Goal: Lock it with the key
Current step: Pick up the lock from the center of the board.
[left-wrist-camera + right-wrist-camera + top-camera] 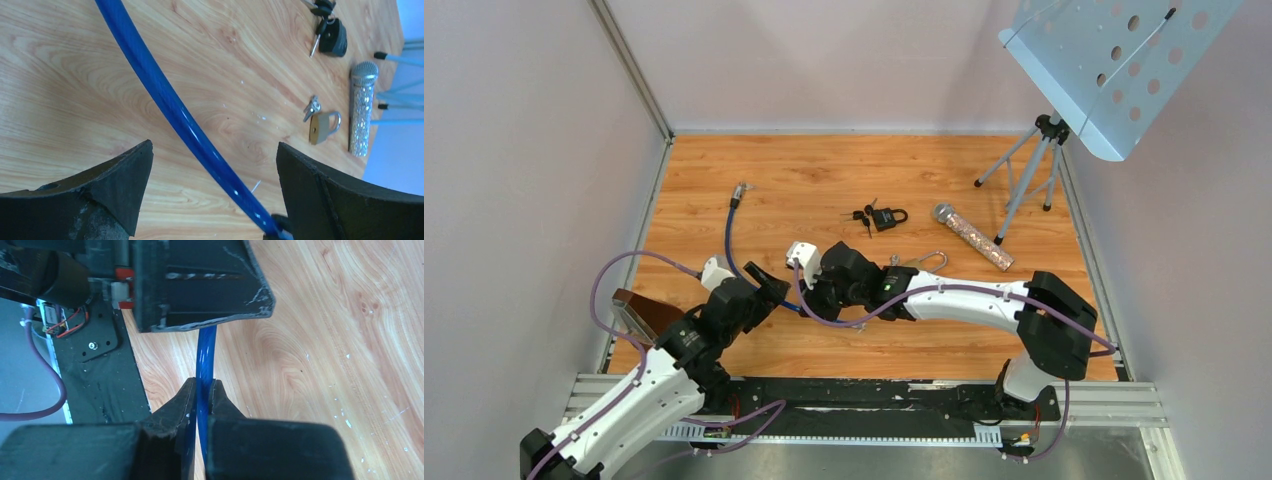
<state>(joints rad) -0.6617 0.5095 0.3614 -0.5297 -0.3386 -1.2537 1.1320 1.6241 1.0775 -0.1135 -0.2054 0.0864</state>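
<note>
A blue cable (729, 235) curves over the wooden table, its metal end (740, 190) toward the back left. My right gripper (202, 390) is shut on the cable (206, 352). My left gripper (214, 147) is open, its jaws standing either side of the same cable (165, 100) without touching it. The two grippers nearly meet just left of the table's middle. A black padlock (890, 216) with a bunch of keys (862, 217) lies beyond them. A brass padlock (322, 127) with small keys (311, 107) lies by the right arm.
A glittery microphone (972, 235) lies right of the padlocks. A music stand's tripod (1034, 170) stands at the back right, its perforated desk (1114, 70) overhanging. A brown block (639, 312) sits at the table's left edge. Walls enclose three sides.
</note>
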